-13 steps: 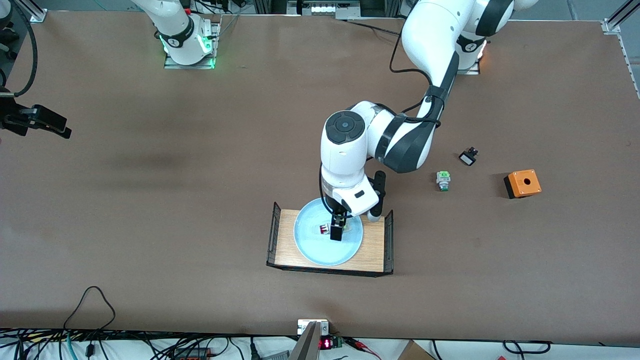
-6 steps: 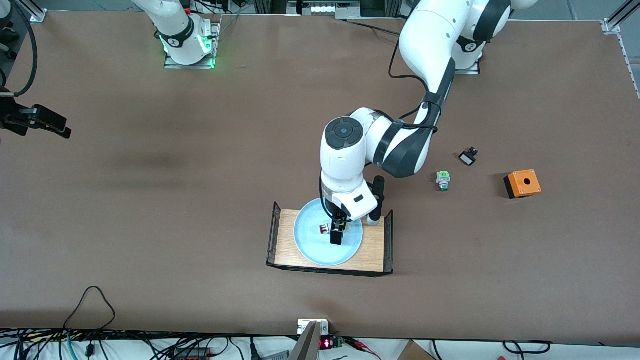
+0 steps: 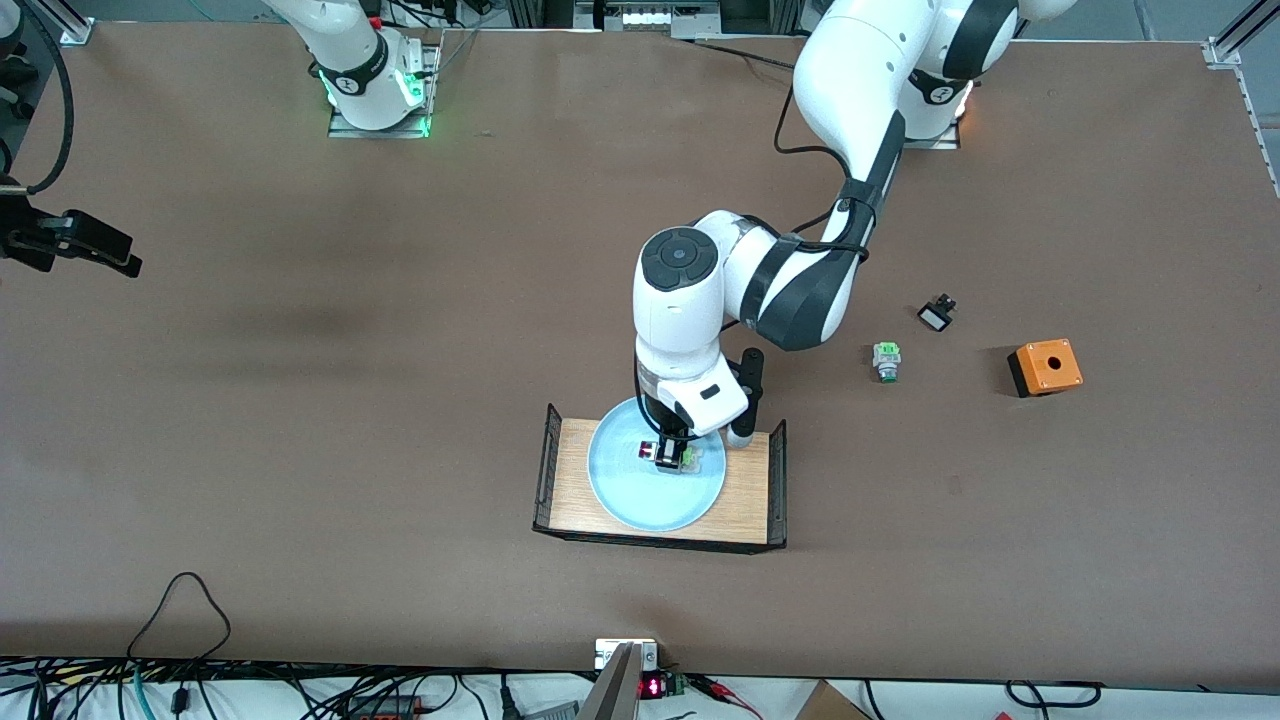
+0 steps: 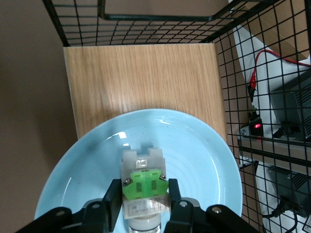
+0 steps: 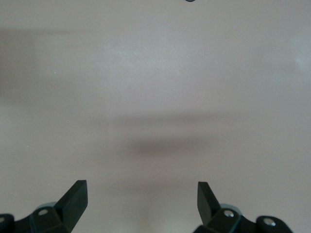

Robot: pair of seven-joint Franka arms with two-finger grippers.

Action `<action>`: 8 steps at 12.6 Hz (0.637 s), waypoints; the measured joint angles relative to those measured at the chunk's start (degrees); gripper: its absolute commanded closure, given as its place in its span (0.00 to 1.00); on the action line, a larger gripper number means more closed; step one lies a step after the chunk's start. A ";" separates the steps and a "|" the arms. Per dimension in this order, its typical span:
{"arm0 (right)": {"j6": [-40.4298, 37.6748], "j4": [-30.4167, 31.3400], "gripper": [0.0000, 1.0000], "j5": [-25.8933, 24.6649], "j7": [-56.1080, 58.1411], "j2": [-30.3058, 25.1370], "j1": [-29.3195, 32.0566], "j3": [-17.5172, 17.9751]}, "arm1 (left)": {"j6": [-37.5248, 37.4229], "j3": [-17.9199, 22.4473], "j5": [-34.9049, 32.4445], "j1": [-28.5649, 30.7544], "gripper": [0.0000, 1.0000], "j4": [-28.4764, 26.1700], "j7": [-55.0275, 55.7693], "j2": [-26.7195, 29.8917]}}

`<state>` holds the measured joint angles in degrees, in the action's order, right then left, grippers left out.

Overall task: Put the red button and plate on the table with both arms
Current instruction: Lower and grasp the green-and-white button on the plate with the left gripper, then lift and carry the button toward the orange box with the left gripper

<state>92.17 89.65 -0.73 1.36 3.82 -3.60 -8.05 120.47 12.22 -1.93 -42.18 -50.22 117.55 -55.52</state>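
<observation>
While apparently on plate (image 4: 204, 160), red button (image 4: 142, 184) between left pincer (image 4: 144, 198) fingers.

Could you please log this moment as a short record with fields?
left pincer: down in the plate, fingers on either side of the red button
right pincer: open, waiting over bare table
plate: on the wooden tray
button: lying in the plate
task status: both items not yet on the table

no legible text (any view)
</observation>
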 measured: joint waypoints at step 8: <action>0.00 0.01 0.00 0.00 0.00 0.04 0.01 0.00 | -1.27 3.05 0.00 -0.07 0.98 2.06 -0.34 1.82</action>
<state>92.18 89.66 -0.72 1.36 3.86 -3.60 -8.05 119.20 15.28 -1.93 -42.25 -48.16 117.21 -53.70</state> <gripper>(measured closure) 0.000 0.573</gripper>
